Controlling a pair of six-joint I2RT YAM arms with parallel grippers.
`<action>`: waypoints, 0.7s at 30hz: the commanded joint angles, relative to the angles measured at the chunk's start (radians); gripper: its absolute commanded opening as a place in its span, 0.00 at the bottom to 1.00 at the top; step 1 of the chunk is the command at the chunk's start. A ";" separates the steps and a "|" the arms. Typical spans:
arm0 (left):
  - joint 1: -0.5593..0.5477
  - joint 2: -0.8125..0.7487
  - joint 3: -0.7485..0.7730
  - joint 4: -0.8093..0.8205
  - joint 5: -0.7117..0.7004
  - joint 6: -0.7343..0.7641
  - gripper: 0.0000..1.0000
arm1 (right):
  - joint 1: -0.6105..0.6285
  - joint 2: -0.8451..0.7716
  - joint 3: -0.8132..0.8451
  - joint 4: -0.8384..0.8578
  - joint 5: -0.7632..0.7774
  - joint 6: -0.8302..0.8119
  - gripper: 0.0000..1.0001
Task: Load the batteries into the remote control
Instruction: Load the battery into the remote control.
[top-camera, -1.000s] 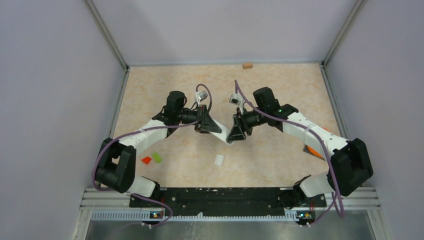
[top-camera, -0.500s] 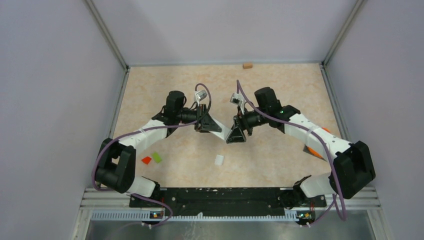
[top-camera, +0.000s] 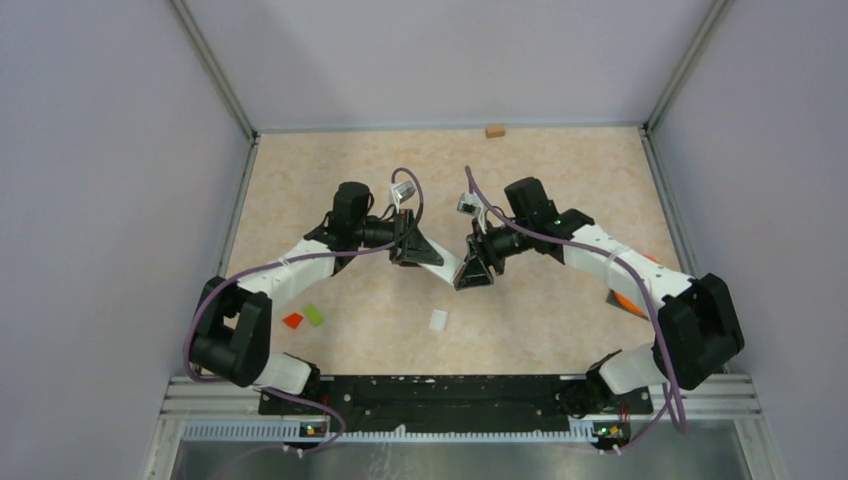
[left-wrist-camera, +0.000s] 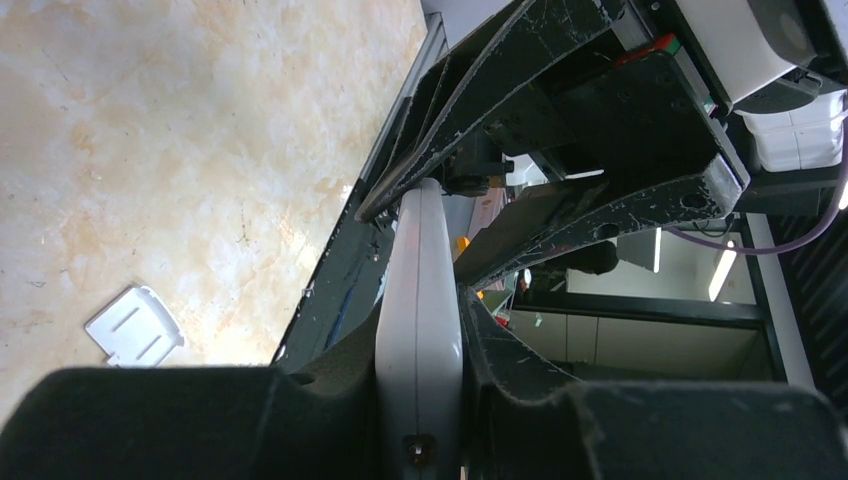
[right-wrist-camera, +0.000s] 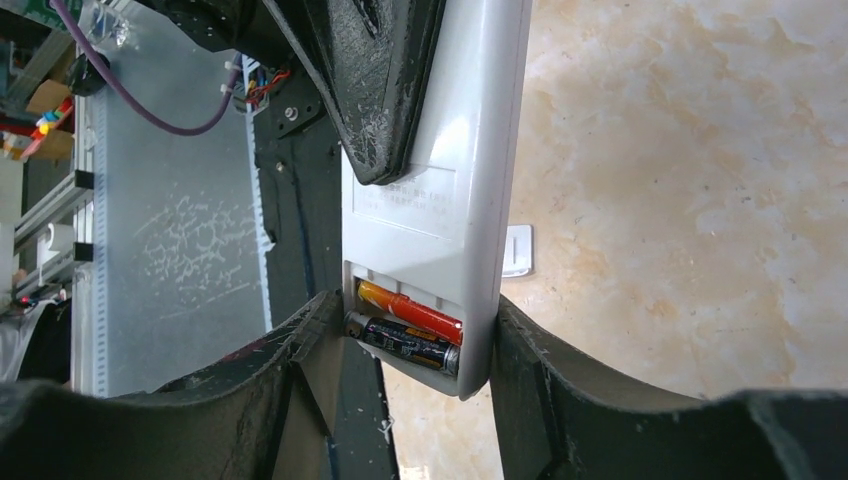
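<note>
**Now: remote control held between both my tools, battery bay open**

Here the remote control (right-wrist-camera: 450, 190) hangs over the middle of the table (top-camera: 560, 180), clear of its surface. From above, its long axis runs on a slant from my left tool (top-camera: 436, 260), which has the farther end, down to my right tool (top-camera: 472, 278), which has the nearer end. The battery end points at my right wrist. The opposite end sits deep in my left tool.

My left tool is pressed in on the remote control. In the left wrist view both fingers (left-wrist-camera: 300, 420) lie flat against its two broad faces, with the white body running straight out between them.

My right tool is closed to the width of the same body. Its fingers (right-wrist-camera: 540, 380) bracket the battery end, and each seems to touch a long edge right beside the bay. So both tools pinch one remote control from opposite ends, and their tips come near each other along its back.

The bay is uncovered and faces my right wrist camera. It holds two batteries (right-wrist-camera: 410, 312) side by side, lying across the width of the body. The red-orange battery (right-wrist-camera: 425, 317) is the one farther up the remote control. The dark battery (right-wrist-camera: 405, 343) lies against it on the side nearer the end wall.

A small white battery cover (top-camera: 438, 320) lies flat on the table, nearer the arm bases than the tools and apart from them. A red block (top-camera: 292, 321) and a lime-green block (top-camera: 315, 314) lie together beside my left arm.
</note>
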 joint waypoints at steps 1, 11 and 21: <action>0.002 -0.043 0.033 0.054 0.001 -0.004 0.00 | 0.008 0.011 0.052 -0.005 -0.035 -0.024 0.49; 0.002 -0.050 0.036 0.046 0.021 0.010 0.00 | 0.007 0.014 0.062 -0.004 -0.105 -0.027 0.31; 0.002 -0.095 0.029 0.093 0.101 0.005 0.00 | -0.006 -0.010 0.055 0.012 -0.135 -0.016 0.28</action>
